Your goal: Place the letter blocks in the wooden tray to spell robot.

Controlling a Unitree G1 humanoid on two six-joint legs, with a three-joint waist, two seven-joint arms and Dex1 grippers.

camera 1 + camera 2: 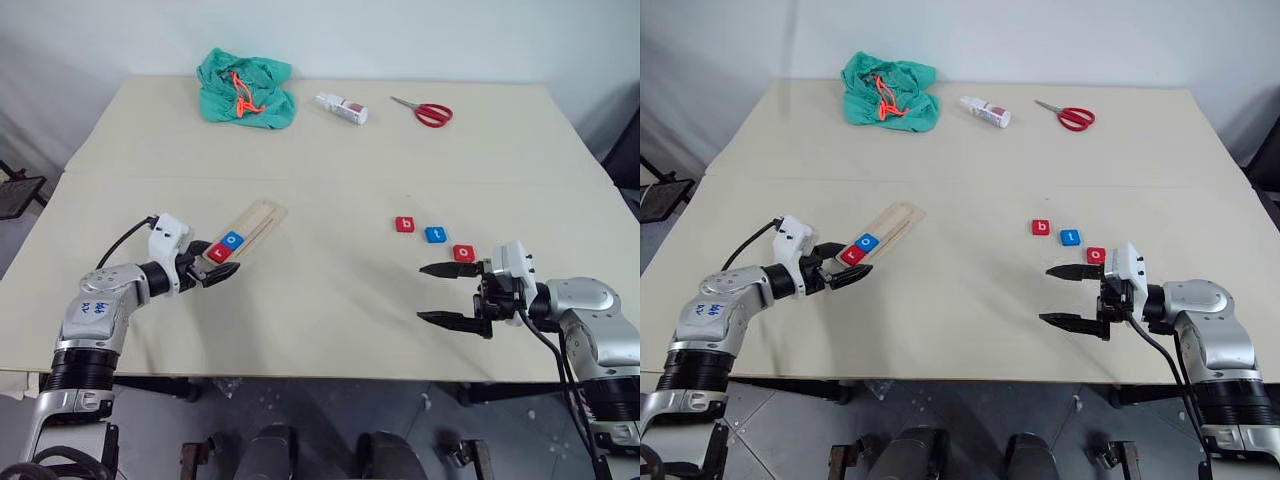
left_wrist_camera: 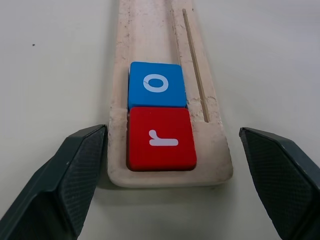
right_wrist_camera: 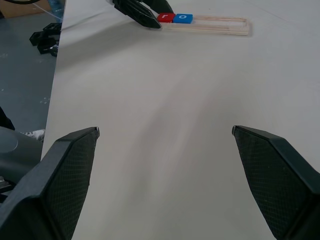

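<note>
Left pincer (image 1: 218, 272) sits low over the bench (image 1: 330, 300) at the near end of the wooden tray (image 1: 262, 214), fingers spread wide, one on each side of that end. In the left wrist view one finger (image 2: 75, 172) is just beside the tray edge and the other stands clear of it; whether the near one touches, can't tell. It holds nothing.

Right pincer (image 1: 437, 294) hangs over bare bench near the front edge on the right, pointing toward the left side, jaws as wide as they go, empty.

Tray lies diagonally, left of centre, near end by the left pincer. Two letter blocks in it at that end: red r (image 2: 161, 139) at the very end, blue o (image 2: 156, 84) touching it on the far side. Rest of the tray is bare wood.

Three blocks loose on the bench in a slanted row right of centre: red o (image 1: 464, 253) just beyond the right pincer's upper finger, then blue t (image 1: 435, 235), then red b (image 1: 404, 224), each slightly apart.

Far edge: green cloth (image 1: 246, 90) with orange cord, small white bottle (image 1: 342, 108) on its side, red-handled scissors (image 1: 426, 111).
</note>
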